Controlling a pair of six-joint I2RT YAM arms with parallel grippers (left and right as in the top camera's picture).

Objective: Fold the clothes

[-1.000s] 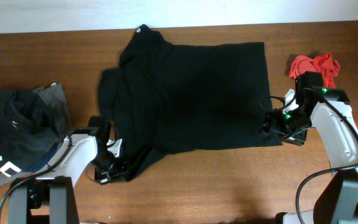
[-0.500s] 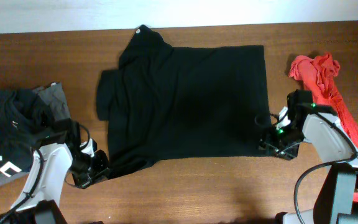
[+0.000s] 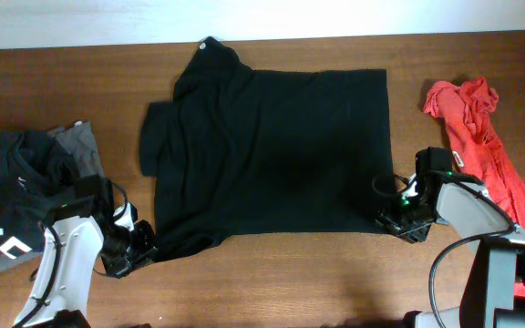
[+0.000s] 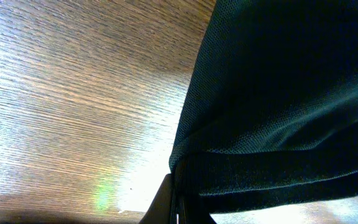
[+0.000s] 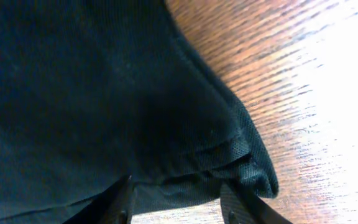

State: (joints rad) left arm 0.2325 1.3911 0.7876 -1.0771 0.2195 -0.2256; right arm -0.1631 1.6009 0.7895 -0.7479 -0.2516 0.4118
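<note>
Folding has hardly begun, we judge: the black shirt point(image 3: 272, 146) lies spread mostly flat in the middle of the table point(image 3: 272, 282) with no fold made, and a dark pile point(image 3: 16, 196) at left and a red garment point(image 3: 472, 128) at right lie apart from both arms. The arms crouch low at the shirt's near corners (one each). The left claw point(image 4: 176, 202) is pinched closed on the left hem, while the right claw point(image 5: 179, 205) stands with its fingers apart astride the right corner, gripping nothing we can see.
</note>
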